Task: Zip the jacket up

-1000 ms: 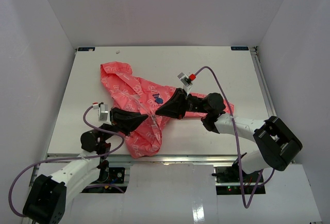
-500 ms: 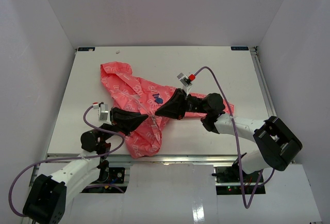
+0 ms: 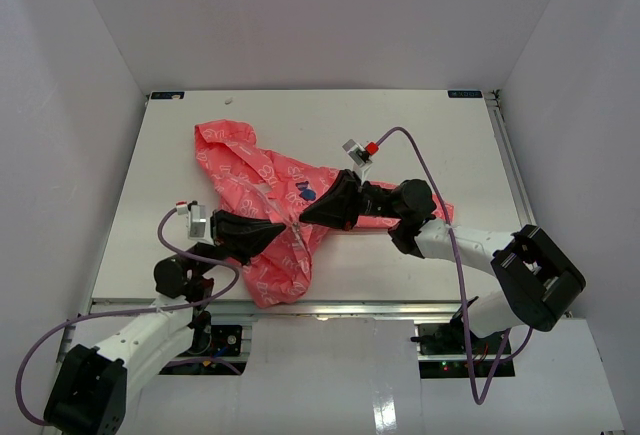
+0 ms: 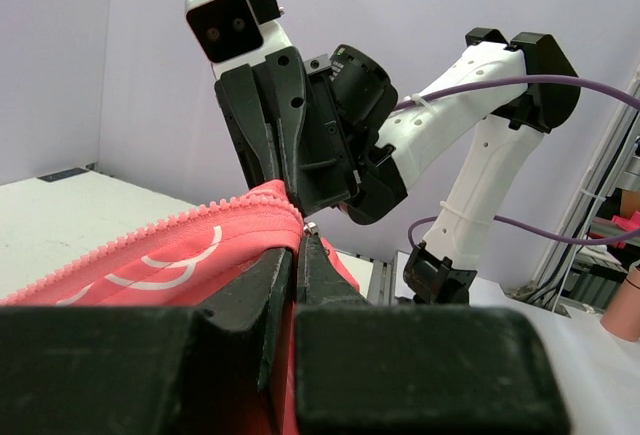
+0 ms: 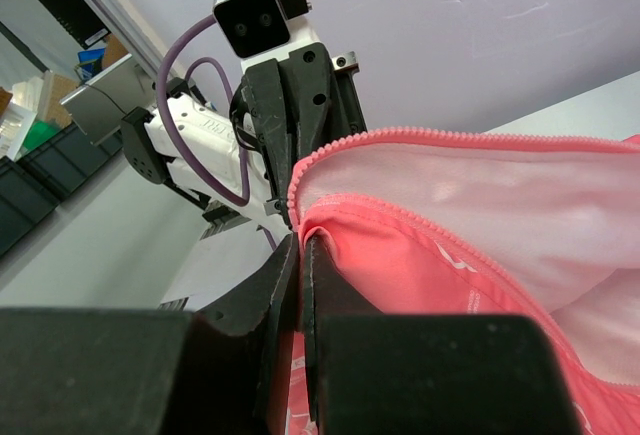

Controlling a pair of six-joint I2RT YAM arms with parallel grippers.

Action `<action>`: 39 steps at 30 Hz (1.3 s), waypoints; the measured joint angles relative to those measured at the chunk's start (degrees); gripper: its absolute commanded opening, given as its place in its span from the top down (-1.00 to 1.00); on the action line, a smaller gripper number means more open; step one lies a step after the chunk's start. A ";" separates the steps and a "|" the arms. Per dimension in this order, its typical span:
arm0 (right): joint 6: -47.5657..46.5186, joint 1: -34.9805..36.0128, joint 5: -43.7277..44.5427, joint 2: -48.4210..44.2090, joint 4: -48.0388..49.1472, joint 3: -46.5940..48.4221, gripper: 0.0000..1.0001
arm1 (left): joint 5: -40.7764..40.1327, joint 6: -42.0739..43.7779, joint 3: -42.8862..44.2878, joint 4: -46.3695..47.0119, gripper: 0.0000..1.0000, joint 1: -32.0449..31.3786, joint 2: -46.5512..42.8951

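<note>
1. The jacket (image 3: 262,180) lies crumpled on the white counter (image 3: 430,135), left of centre, one part reaching toward the far left and another toward the near edge
2. The left claw (image 3: 284,227) is pinched narrow on the jacket's zipper edge, with pink fabric caught between its fingers
3. The right claw (image 3: 304,217) is clamped tight on the same raised fold, its tip nearly meeting the left claw's
4. A small dark-blue logo (image 3: 307,194) shows just beyond the right claw
5. Zipper teeth (image 5: 440,133) run unjoined along the lifted edge, with paler lining beneath
</note>
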 measured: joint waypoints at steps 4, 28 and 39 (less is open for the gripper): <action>-0.01 0.00 0.00 0.00 0.00 0.00 0.85 | 0.00 0.13 0.00 0.02 1.00 0.00 -1.28; 0.00 0.07 0.00 0.00 -0.02 0.02 0.85 | 0.02 -0.14 0.00 0.07 1.00 0.00 1.21; -0.11 0.15 0.42 0.34 -0.02 0.02 0.85 | 0.09 -1.05 0.00 0.47 1.00 0.00 2.34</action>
